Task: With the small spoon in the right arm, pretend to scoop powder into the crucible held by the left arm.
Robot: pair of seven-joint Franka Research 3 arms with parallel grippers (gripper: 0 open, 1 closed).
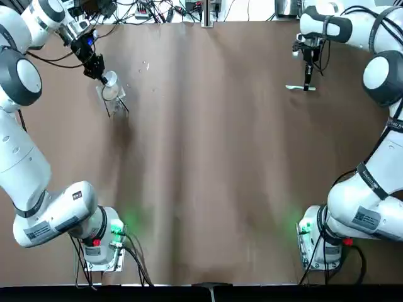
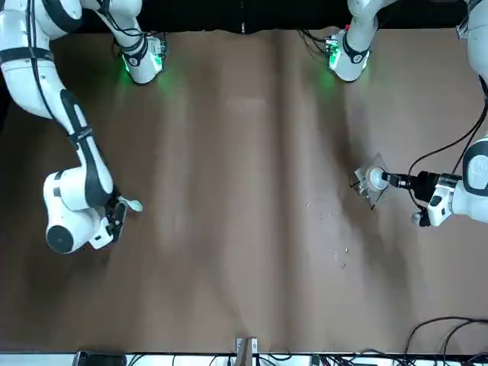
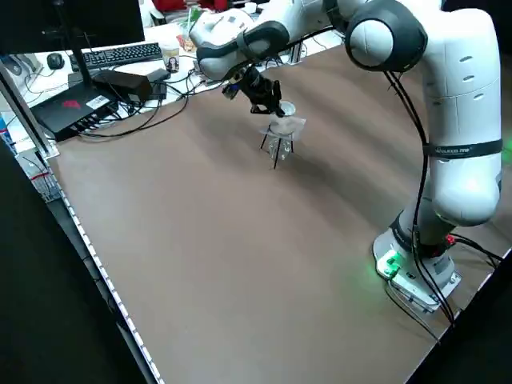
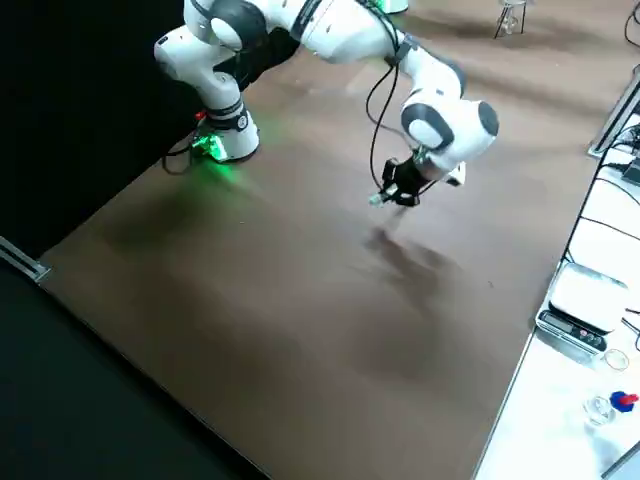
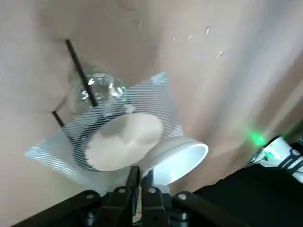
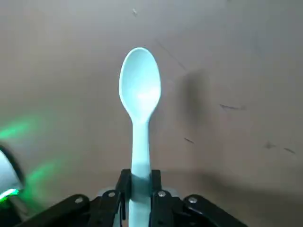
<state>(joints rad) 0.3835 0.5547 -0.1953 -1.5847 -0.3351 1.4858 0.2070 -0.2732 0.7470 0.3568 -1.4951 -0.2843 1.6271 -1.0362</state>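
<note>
Brown table (image 1: 208, 157) (keyboard (image 3: 128, 54) beyond it); right pincer (image 6: 140, 182) clamps spoon (image 6: 139, 94), left pincer (image 5: 140, 177) pinches crucible (image 5: 179, 158), seemingly above gauze (image 5: 158, 92).

Glossy plastic spoon (image 6: 139, 94), matt (smooth) table (image 1: 220, 157)

Pale spoon (image 6: 139, 94) and white crucible (image 1: 110, 79), gripped, well apart.

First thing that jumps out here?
A pale spoon is pinched in the right gripper at the table's far right corner. At the far left, the left gripper holds a white crucible by a mesh stand, so the two sit wide apart.
</note>
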